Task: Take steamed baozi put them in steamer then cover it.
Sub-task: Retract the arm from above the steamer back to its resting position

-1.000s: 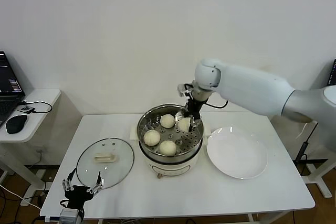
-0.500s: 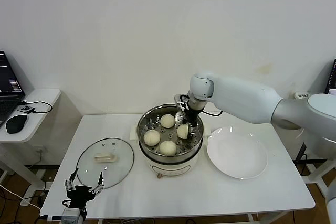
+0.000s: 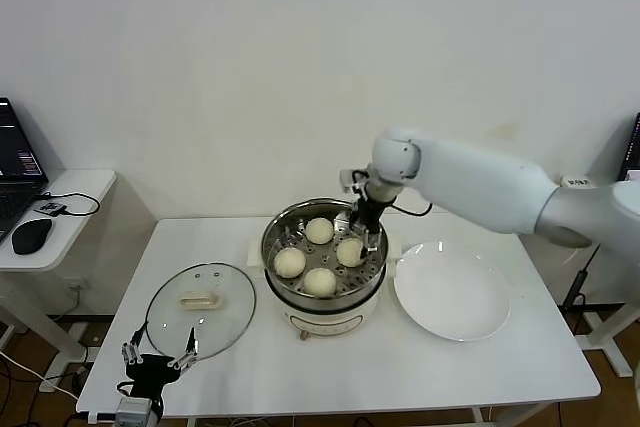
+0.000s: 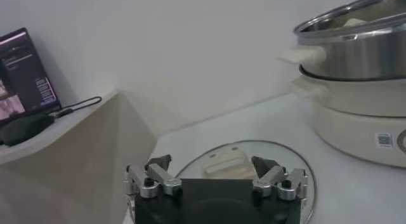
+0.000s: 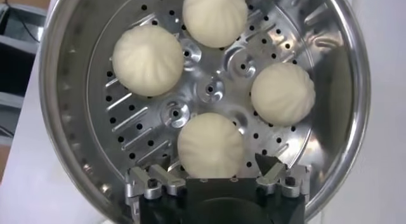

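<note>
Since the earlier frames, the fourth bun has left the right gripper (image 3: 364, 231) and is now sitting on the tray; the gripper is hovering just above it at the steamer's (image 3: 275, 230) 2 o'clock rim, fingers spread apart with nothing between them. All four steamed baozi (image 5: 211, 144) are lying on the perforated tray (image 5: 209, 91) inside the steamer, roughly at 12, 3, 6 and 9 o'clock around the tray centre in the head view, apart from one another. At the table's (image 3: 480, 369) 7 o'clock edge, the left gripper (image 3: 156, 358) is idling near the glass lid (image 3: 200, 308), fingers spread and empty. At the steamer's 3 o'clock, the white plate (image 3: 451, 293) is lying flat on the table, just beside the steamer's base.
</note>
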### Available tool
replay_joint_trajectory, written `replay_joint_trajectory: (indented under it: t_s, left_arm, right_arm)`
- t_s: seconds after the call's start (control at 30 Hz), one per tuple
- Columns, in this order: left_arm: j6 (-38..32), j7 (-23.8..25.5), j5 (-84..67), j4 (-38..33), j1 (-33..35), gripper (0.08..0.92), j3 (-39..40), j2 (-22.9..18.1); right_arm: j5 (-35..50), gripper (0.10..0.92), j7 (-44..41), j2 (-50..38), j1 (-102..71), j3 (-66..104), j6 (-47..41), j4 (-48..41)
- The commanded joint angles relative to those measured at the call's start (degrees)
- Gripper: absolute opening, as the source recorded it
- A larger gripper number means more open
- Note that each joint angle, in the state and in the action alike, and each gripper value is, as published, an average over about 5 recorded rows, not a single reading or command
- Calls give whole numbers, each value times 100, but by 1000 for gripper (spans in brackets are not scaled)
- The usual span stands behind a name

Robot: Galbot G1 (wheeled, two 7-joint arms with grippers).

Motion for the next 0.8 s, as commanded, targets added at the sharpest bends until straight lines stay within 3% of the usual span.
replay_joint_trajectory:
  t_s: [0.03, 0.2, 0.4, 0.57, 0.8]
  left_arm:
    - [62, -10, 71, -94, 18, 823, 48, 13]
    - [-95, -39, -78, -69, 4, 823, 70, 38]
    - [-87, -42, -306, 10, -121, 823, 59, 21]
    - [-125, -67, -352, 29, -177, 823, 64, 39]
    - [-535, -780, 271, 102, -219, 823, 260, 254]
  right_arm:
    - [840, 823, 1312, -1193, 27, 1678, -38, 715]
    - [1358, 823, 3120, -1884, -555, 2541, 129, 1447]
    - [1685, 823, 4710, -2636, -2824, 4849, -48, 2526]
    - [1688, 823, 5429, -2833, -5338, 7092, 250, 3218]
    - [1661, 823, 5799, -1779, -8572, 9870, 858, 3998]
